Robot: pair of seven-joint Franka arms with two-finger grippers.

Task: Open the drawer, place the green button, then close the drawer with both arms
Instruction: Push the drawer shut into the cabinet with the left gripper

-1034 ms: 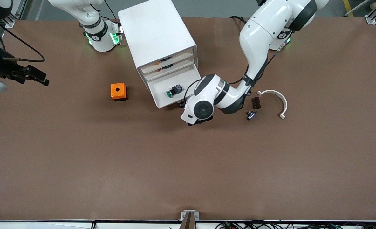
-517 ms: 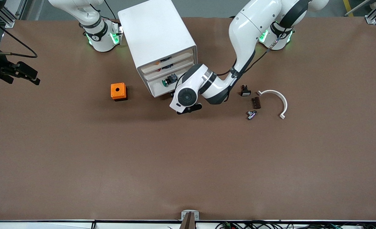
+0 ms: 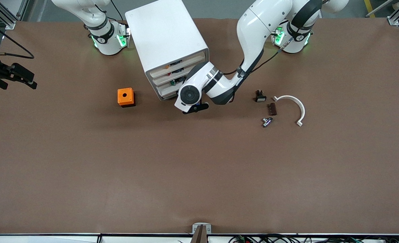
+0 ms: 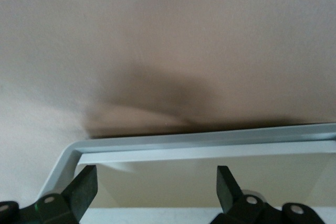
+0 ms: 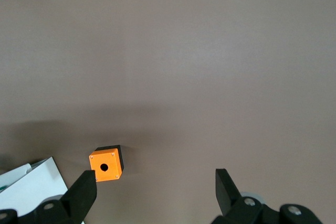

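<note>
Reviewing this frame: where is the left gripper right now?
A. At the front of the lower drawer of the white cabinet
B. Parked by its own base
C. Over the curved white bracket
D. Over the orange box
A: the left gripper is at the front of the drawer, low on the cabinet, with both open fingers beside the drawer's front rim.

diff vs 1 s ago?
The left pincer, open, has pushed the drawer nearly shut into the cabinet; the button inside now barely shows. The right pincer, open, drifted toward the right arm's table end. Orange box and the loose parts are unmoved.
</note>
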